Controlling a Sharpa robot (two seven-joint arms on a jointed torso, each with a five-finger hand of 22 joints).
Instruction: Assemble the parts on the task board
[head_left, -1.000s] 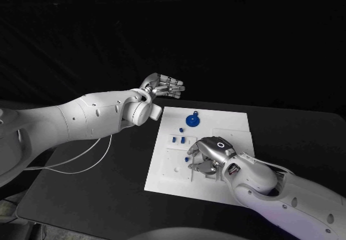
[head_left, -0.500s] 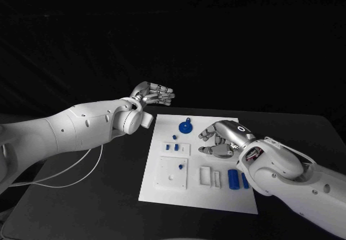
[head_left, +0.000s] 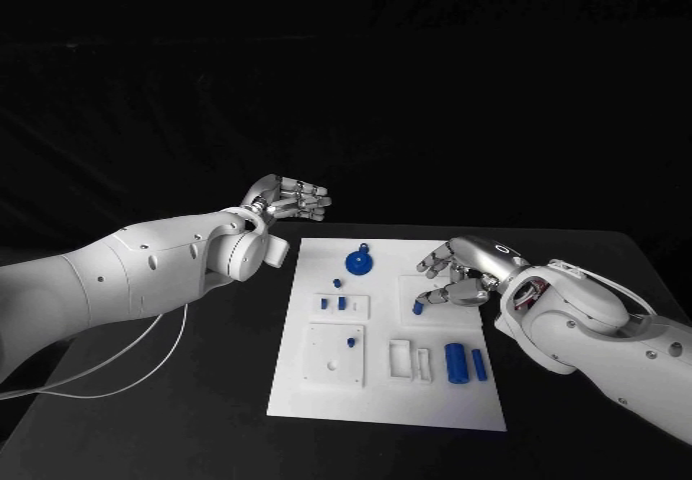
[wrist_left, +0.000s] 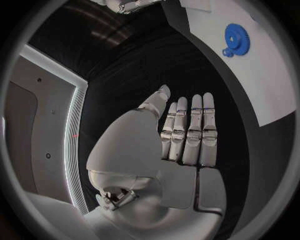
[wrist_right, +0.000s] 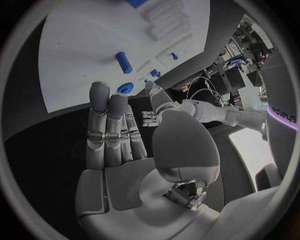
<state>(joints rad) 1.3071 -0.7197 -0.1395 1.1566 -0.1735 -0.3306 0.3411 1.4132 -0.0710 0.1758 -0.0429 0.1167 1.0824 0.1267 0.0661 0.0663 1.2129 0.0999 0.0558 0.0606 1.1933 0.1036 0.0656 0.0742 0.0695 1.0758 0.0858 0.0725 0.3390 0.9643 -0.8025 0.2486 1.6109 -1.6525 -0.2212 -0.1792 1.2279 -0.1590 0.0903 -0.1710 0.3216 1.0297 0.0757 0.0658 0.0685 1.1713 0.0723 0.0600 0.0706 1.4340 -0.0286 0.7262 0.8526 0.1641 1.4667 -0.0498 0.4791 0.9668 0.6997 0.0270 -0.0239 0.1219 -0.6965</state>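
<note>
1. Where the black worktop (head_left: 173, 400) carries it, we see the white task board (head_left: 433, 400) lying flat in the middle, between the two arms.
2. We find the left hand (head_left: 284, 198) raised beyond the board's far left corner, clear of it; its wrist view shows the fingers (wrist_left: 187, 131) straight and side by side, holding nothing.
3. The right hand (head_left: 459, 272) hangs over the board's right edge, fingers (wrist_right: 107, 117) extended and close together in its wrist view, palm bare (we see nothing held in it).
4. A small blue peg (head_left: 417, 307) lies on the board just beside the right hand's fingertips; we cannot tell whether they touch it.
5. A blue gear (head_left: 358, 262) sits near the board's far edge, and it also shows in the left wrist view.
6. Small blue pieces (head_left: 335, 299) sit at the board's left side.
7. Two blue cylinders (head_left: 464, 362) lie side by side near the right edge, next to white slotted blocks (head_left: 408, 360).
</note>
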